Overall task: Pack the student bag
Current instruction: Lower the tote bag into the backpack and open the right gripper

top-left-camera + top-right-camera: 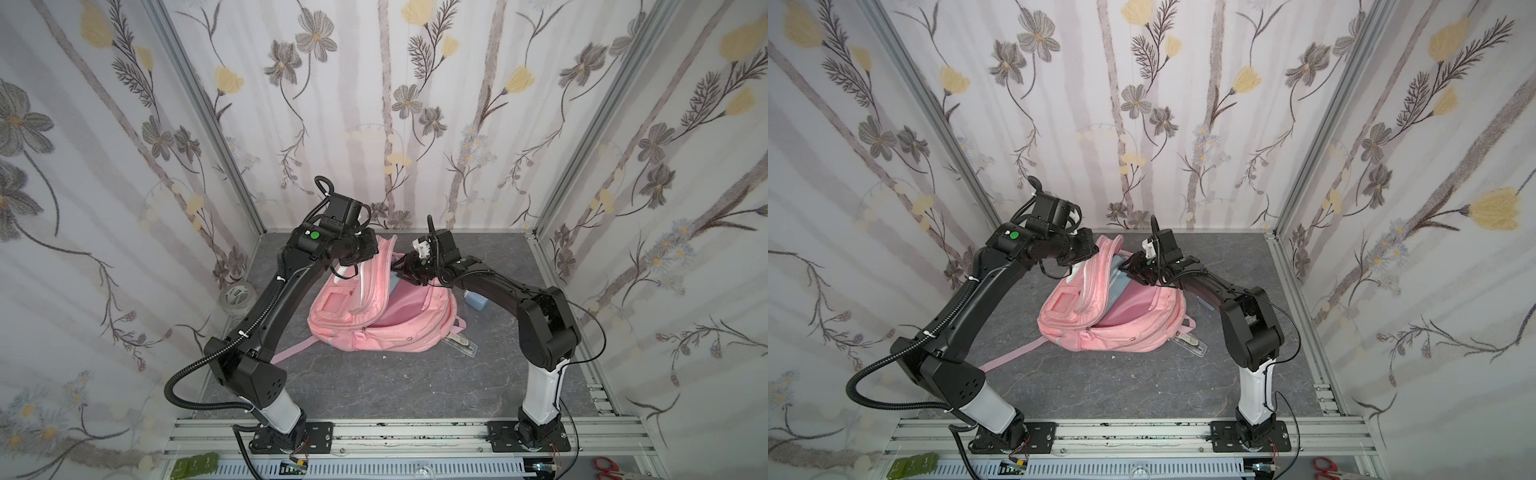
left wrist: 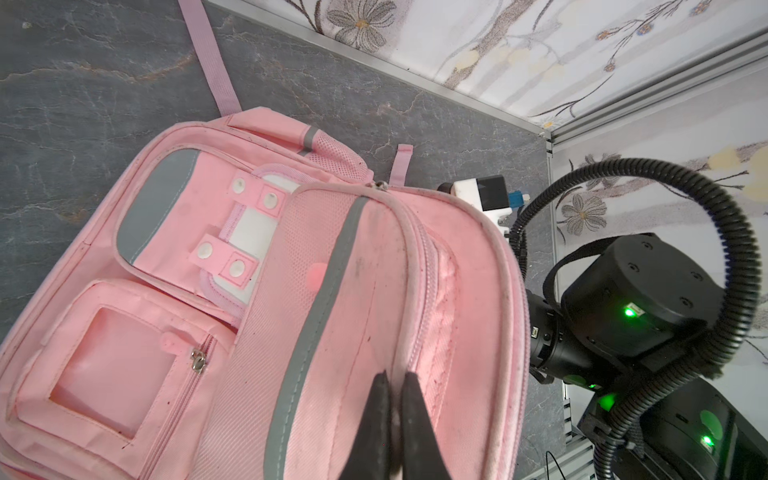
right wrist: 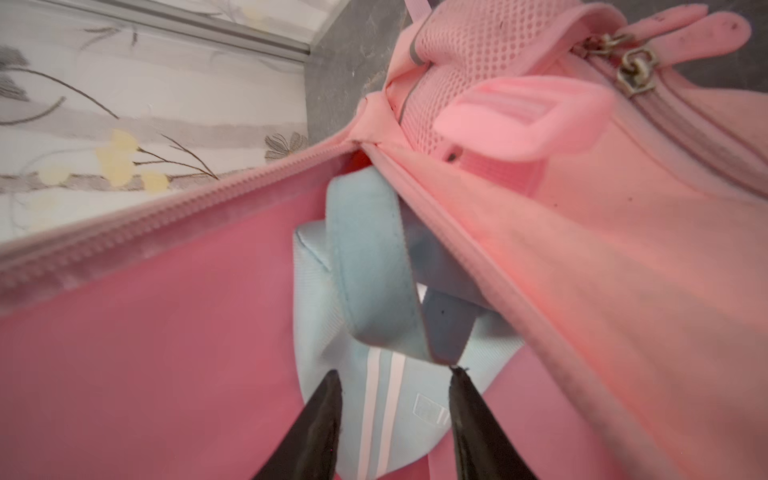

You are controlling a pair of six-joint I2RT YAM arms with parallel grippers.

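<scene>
Inside the student bag (image 1: 386, 332), your right gripper (image 3: 395, 372) is spread over the light-blue pouch (image 3: 365, 270) while your left gripper (image 2: 395, 376) pinches the flap (image 2: 353, 291).

big soft pink student bag (image 1: 399, 328), lying mid tabletop (image 1: 374, 382), main zip wide open, front section lifted up, grey reflective strips, strap trailing out

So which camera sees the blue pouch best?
The right wrist view: the blue pouch is in the middle of it, inside the student bag. In both top views a sliver peeks out; the left wrist view hides it.
</scene>
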